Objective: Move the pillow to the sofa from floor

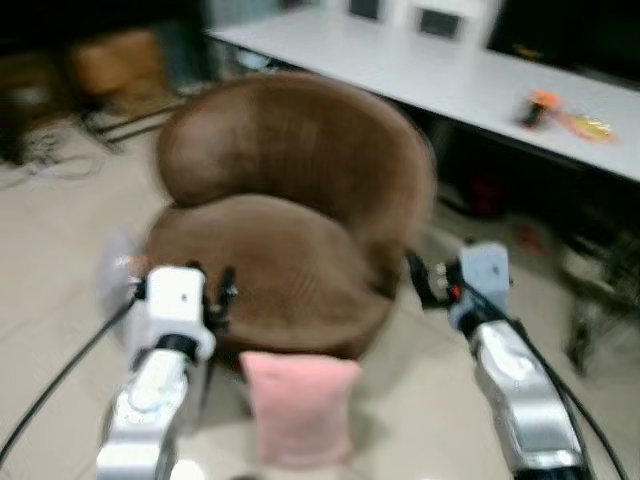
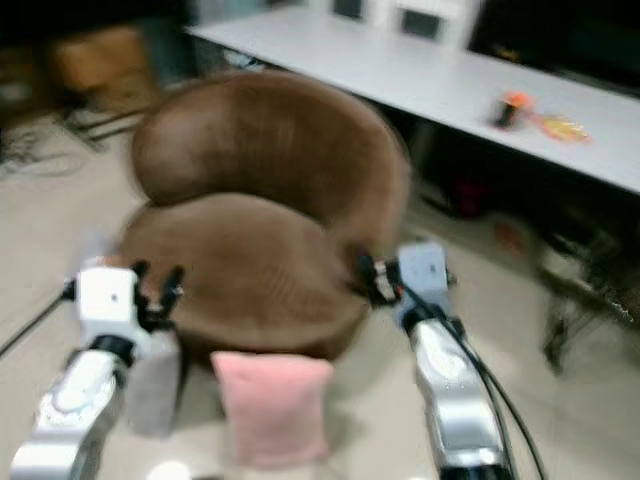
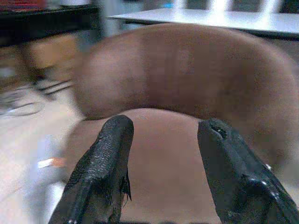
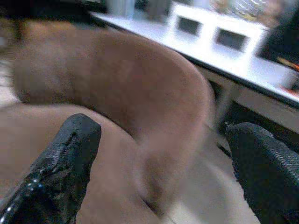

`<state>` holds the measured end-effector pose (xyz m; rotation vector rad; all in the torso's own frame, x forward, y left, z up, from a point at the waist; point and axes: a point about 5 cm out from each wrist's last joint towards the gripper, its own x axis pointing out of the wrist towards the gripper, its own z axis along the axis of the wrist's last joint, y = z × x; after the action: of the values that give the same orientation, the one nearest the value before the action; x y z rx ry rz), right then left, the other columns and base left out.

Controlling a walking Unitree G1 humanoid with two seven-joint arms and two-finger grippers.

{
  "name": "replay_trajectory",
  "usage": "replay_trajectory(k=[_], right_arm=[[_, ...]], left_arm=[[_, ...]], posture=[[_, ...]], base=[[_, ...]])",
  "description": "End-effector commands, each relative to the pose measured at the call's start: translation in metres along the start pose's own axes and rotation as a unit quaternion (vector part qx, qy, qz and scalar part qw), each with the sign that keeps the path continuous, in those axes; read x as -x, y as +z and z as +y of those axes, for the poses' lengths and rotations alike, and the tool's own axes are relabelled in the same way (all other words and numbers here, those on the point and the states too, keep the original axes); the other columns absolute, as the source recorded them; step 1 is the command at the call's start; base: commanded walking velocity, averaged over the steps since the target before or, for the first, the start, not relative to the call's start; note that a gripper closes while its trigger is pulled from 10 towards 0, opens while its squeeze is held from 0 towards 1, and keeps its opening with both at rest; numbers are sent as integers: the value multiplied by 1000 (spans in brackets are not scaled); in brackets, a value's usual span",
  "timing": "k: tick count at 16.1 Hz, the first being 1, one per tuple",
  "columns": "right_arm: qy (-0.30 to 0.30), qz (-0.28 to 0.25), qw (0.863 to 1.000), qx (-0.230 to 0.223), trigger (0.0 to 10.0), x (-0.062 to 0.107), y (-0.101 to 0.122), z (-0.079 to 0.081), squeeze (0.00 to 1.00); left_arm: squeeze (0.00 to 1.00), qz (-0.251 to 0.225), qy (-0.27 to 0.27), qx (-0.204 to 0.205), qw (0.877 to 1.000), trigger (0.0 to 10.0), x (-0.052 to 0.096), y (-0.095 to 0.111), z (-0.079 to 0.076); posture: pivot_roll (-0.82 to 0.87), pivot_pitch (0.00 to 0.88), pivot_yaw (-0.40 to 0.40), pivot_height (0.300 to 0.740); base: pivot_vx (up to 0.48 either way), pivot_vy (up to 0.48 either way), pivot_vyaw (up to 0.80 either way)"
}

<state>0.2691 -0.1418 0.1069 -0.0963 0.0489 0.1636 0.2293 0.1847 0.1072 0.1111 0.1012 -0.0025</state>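
Across the pale tiled floor (image 1: pixel 420 400), a round brown armchair (image 1: pixel 290 210) takes up the middle of the head views. It has a high curved back and a broad, rounded seat cushion, all in a matte brown fabric, and the whole scene is somewhat blurred. Behind the armchair runs a long white table (image 1: pixel 440 75) with an orange object (image 1: pixel 540 105) lying toward its right end; what that object is cannot be made out.

Against the front of the armchair's base, the pink pillow (image 1: pixel 298 405) stands upright on the floor. It is a soft, pale pink rectangle, taller than wide, with rounded corners and a plain, unpatterned cover, and it leans on or just beside the chair's lower front edge, below the seat.

Both silver arms are raised toward the chair. At the seat's left edge, above and to the left of the pillow, the left gripper (image 3: pixel 163 140) has its two black fingers parted with a clear gap between them, holding nothing; the brown seat and back show through the gap. By the chair's right side, the right gripper (image 4: pixel 163 154) has its fingers spread wide and likewise holds nothing.

A pale, blurred object (image 1: pixel 118 275) sits on the floor just left of the left wrist; it is too smeared to identify.
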Motion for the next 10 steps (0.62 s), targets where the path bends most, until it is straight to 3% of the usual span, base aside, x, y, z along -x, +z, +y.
replay_trajectory(k=[1,2,4,8,10], right_arm=[[-1,-6,1000,14,10000,-1,4,-3,0],[1,-4,1000,18,10000,-1,3,-3,0],[9,28,998,-60,10000,1,-4,-4,0],[25,29,996,-79,10000,1,-7,0,0],[41,41,993,-99,10000,-6,-9,4,0]], left_arm=[[0,-3,-3,0,1000,10000,-1,2,-2],[0,-3,-3,0,1000,10000,-1,2,-2],[0,-1,-3,0,1000,10000,-1,2,-2],[0,0,-4,3,1000,10000,-2,1,-5],[0,2,-16,6,1000,10000,-3,0,-9]], posture=[[-15,0,-72,740],[-17,0,-70,740],[-21,0,-64,740],[-16,0,-57,740],[-12,0,-56,740]], base=[[304,0,800],[304,0,800],[298,0,0],[281,0,0],[0,0,0]])
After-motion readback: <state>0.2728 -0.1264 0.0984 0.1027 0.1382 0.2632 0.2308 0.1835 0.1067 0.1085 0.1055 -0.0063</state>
